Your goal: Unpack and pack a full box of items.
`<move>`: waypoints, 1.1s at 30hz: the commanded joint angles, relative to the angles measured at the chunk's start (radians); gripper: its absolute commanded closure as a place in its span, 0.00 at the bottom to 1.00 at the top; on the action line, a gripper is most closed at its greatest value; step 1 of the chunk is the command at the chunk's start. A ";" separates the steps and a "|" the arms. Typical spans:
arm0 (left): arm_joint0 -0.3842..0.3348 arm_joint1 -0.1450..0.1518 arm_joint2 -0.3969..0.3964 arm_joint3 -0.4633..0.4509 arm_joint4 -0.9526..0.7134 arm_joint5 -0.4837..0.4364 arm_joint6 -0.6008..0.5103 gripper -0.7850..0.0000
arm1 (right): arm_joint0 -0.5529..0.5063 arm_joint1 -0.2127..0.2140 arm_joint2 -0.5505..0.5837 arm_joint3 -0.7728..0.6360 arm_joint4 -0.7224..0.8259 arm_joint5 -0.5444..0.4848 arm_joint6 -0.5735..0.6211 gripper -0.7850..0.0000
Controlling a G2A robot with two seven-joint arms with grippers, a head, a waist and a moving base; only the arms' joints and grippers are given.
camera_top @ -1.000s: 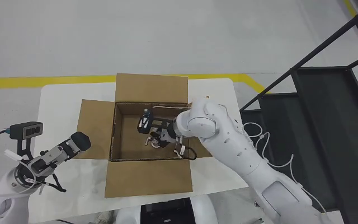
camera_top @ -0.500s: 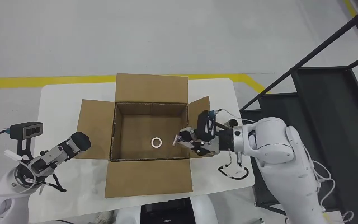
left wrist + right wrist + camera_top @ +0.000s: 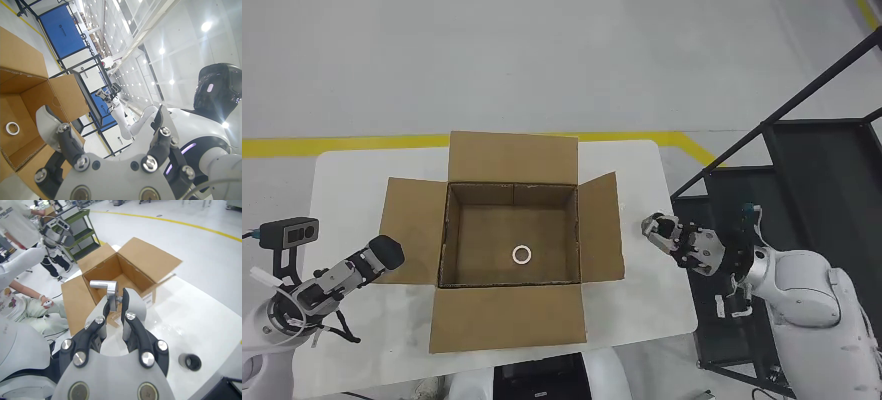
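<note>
Beside the open brown cardboard box (image 3: 512, 158), my right end effector (image 3: 115, 300) clamps a silver L-shaped metal part (image 3: 111, 291).

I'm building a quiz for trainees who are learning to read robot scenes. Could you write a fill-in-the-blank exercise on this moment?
1. The white ring lies ____ the cardboard box.
2. The right gripper is ____ on the metal part.
3. The left gripper is ____ and holds nothing.
Missing words: inside; shut; open.
</note>
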 commanded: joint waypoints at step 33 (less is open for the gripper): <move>0.000 0.000 0.000 0.000 0.000 0.000 0.000 0.00 | 0.201 -0.017 -0.384 0.382 -0.589 0.673 0.162 1.00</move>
